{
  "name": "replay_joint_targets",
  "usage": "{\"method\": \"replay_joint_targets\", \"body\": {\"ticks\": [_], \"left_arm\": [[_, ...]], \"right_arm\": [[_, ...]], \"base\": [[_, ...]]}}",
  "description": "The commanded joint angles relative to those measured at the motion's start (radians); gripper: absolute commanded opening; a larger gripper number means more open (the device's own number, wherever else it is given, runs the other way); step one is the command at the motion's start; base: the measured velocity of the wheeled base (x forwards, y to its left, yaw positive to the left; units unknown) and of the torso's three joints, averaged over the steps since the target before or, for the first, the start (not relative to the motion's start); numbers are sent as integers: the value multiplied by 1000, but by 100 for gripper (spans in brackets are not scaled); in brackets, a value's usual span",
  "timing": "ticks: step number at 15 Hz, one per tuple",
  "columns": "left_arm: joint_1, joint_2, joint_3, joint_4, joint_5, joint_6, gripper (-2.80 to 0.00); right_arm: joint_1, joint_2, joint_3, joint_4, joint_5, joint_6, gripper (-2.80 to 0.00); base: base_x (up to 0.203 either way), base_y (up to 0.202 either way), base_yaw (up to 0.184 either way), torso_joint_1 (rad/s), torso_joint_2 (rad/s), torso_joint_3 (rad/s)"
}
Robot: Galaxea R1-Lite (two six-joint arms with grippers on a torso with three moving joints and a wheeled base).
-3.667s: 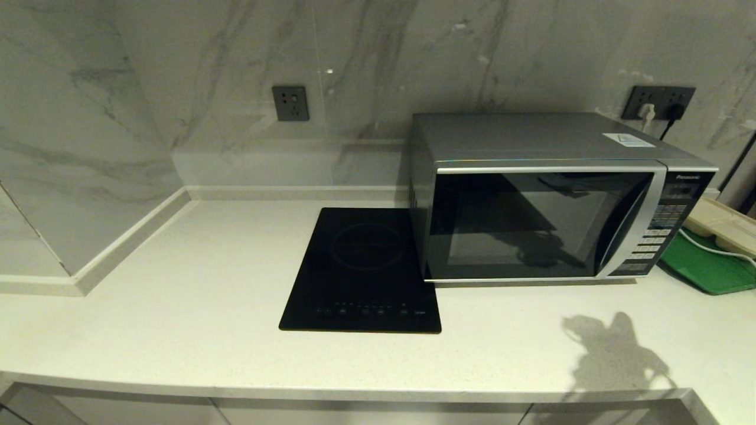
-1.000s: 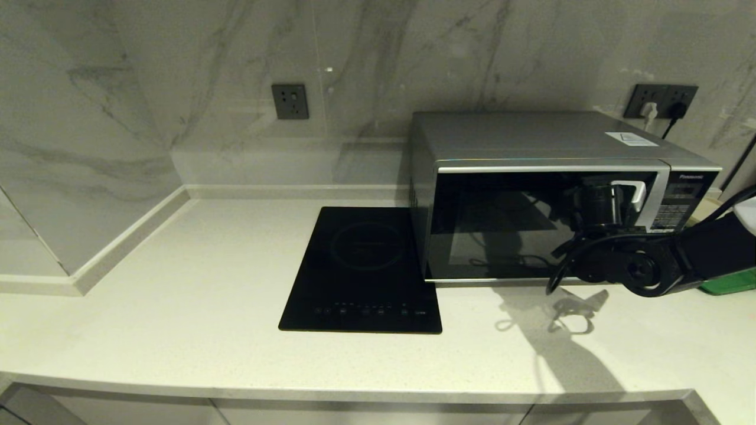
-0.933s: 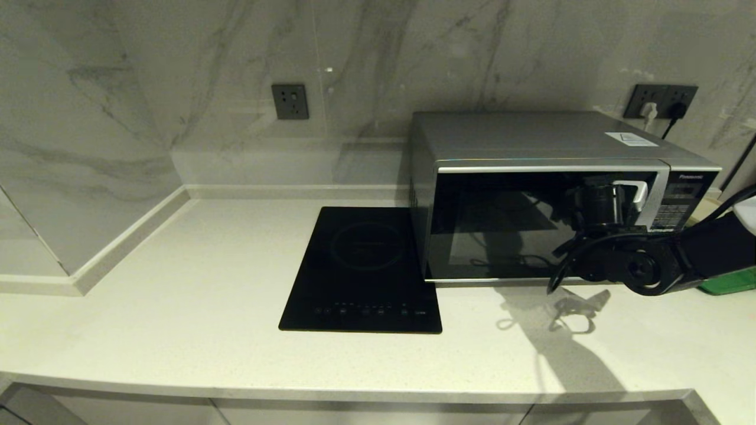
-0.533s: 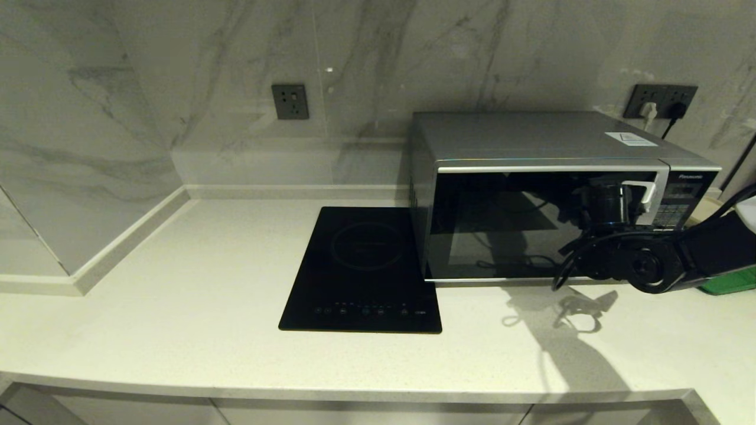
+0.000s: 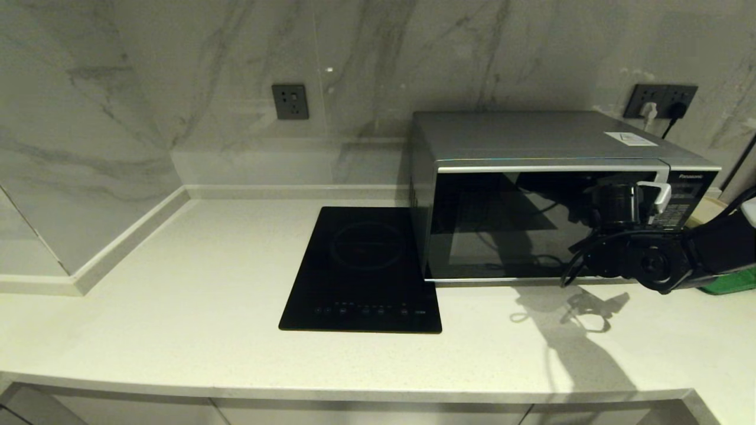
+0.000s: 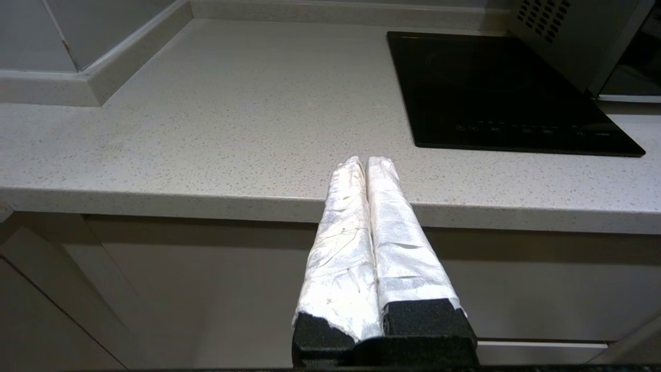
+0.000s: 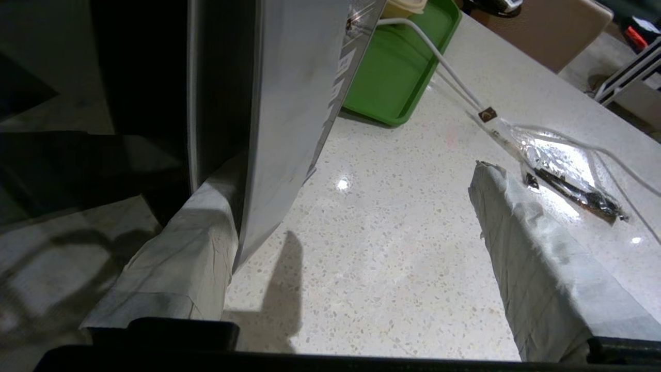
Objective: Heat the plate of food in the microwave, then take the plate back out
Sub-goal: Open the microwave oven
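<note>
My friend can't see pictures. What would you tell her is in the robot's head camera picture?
The robot's right gripper, fingers open, is at the right edge of a closed silver microwave door on a pale countertop. A flat black cooktop lies left of the microwave, a bit of green tray shows to its right, and a marble wall stands behind.

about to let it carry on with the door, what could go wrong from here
1. The right pincer is open at the microwave door's right edge, with one finger behind the curved silver strip; it could slip off when pulling.
2. A white cable and a foil-wrapped piece lie near the other finger; a sweep might snag them.
3. The plate of food is not visible in any view.
</note>
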Motion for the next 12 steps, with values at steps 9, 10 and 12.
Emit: {"method": "replay_joint_targets", "body": {"ticks": [9,10,12], "left_arm": [[0,0,0,1,0,-1,-280],[0,0,0,0,0,-1,-280],[0,0,0,0,0,-1,-280]], "right_arm": [[-31,-11,18,2,-8,35,0],[-31,-19,29,2,-8,40,0],[-31,-43,58,2,-8,44,0]], "base": [[0,0,0,0,0,0],[0,0,0,0,0,0],[0,0,0,0,0,0]]}}
